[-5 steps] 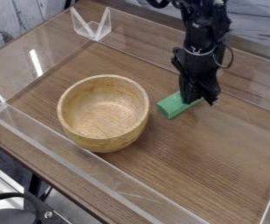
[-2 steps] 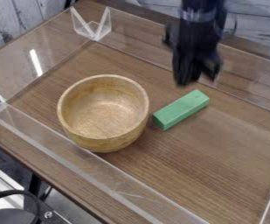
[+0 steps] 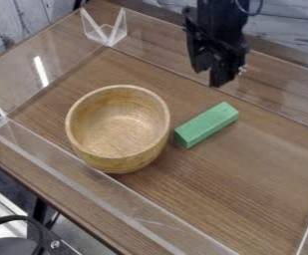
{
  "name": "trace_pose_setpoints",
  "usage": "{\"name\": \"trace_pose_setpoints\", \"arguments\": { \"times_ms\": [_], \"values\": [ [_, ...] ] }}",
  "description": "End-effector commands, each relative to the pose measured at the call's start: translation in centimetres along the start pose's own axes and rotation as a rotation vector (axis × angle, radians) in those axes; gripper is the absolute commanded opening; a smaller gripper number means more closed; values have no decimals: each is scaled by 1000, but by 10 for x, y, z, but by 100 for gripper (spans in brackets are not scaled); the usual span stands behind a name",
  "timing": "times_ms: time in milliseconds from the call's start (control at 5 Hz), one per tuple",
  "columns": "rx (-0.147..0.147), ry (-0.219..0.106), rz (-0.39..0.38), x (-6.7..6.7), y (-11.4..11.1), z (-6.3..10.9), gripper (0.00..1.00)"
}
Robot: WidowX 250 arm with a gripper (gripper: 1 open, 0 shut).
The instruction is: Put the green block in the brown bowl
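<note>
The green block (image 3: pixel 205 125) lies flat on the wooden table, just right of the brown bowl (image 3: pixel 118 126) and outside it. The bowl is round, light tan and has nothing in it. My gripper (image 3: pixel 221 76) hangs above and behind the block, pointing down and well clear of it. Its dark fingers stand apart with nothing between them.
Clear acrylic walls (image 3: pixel 63 169) fence the wooden table (image 3: pixel 236 189) along the front and left. A small clear plastic stand (image 3: pixel 103 28) sits at the back left corner.
The gripper was down on the block's far end a second ago. It has since risen off the block, which now lies free on the table.
</note>
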State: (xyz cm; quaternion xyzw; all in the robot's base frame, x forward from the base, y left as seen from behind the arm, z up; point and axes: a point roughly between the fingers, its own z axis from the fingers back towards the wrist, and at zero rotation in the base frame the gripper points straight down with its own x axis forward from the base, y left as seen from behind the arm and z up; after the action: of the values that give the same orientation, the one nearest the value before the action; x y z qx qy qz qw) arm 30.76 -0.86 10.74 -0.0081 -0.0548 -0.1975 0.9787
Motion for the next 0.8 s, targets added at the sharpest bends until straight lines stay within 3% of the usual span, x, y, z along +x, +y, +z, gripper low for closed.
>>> {"name": "trace_pose_setpoints", "arguments": {
  "times_ms": [0,400,600],
  "values": [
    [-6,-40,-19,6,-2,-4,100],
    [-7,-16,-58,10,-10,-39,100],
    [-32,4,-49,7,-14,-52,100]
  ]
}}
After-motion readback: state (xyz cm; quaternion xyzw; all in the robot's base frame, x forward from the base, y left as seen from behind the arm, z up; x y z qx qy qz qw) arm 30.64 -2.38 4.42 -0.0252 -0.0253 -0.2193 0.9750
